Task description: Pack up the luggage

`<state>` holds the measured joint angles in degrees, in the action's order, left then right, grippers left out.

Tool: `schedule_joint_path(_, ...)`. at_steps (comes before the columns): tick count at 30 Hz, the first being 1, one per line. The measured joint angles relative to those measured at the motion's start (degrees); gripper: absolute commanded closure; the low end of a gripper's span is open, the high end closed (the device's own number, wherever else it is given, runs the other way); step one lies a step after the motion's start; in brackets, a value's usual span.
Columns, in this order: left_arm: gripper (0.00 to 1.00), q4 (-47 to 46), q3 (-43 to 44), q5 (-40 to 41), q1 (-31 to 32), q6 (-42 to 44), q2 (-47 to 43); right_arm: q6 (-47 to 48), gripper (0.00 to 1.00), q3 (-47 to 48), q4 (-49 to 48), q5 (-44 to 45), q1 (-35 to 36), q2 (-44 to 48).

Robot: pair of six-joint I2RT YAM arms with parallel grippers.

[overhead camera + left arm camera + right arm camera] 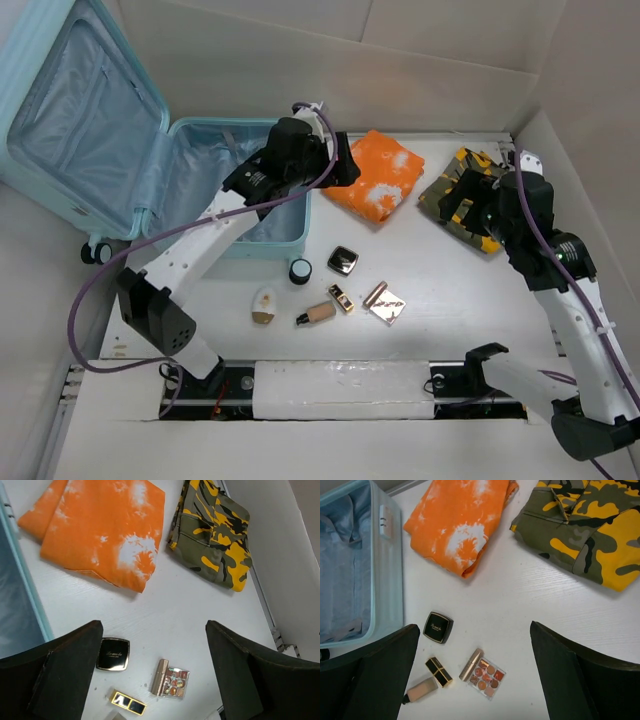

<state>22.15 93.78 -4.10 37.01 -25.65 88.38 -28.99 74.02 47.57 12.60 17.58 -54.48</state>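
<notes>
Aqua hard-shell luggage (100, 130) lying open at back-left of the table (450, 290), seemingly unpacked. Left fingers (65, 675) spread wide and empty near the orange tie-dye cloth (378, 185); right fingers (570, 675) spread too, beside the camo garment (462, 195). Early picking stage, probably: drop onto a cloth, pinch, carry over.

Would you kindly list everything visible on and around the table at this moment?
luggage: one, aqua, open, far left
folded cloth: one, orange-white, beside luggage
camouflage garment: one, olive-yellow, far right
compact: one, black, centre
luggage wheel: one, black-white, left of compact
oval case: one, white-gold, near left
foundation bottle: one, beige, beside oval case
small box: one, gold-black, in front of compact
lipstick tube: one, rose-gold, beside palette
eyeshadow palette: one, reddish, near centre
left arm: one, white-black, over luggage edge, jaws open
right arm: one, white-black, over camouflage garment, jaws open
</notes>
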Motion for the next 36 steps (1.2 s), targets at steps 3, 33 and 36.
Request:
schedule_joint_path(3, 0.24, -2.5, 0.0, -2.4, 0.0, -2.5, 3.3, 0.0, 0.04, 0.0, 0.0, -0.2, 0.0, 0.1)
schedule_joint_path(33, 0.32, -4.1, 7.2, 12.7, 2.6, -48.4, 35.6, 1.4, 0.19, -7.9, 4.0, -16.7, -1.4, 8.0)
schedule_joint_path(36, 0.33, -0.4, 13.0, 15.0, 2.6, -50.6, 40.7, 2.1, 0.16, -8.9, 3.8, -19.0, -1.4, 8.4)
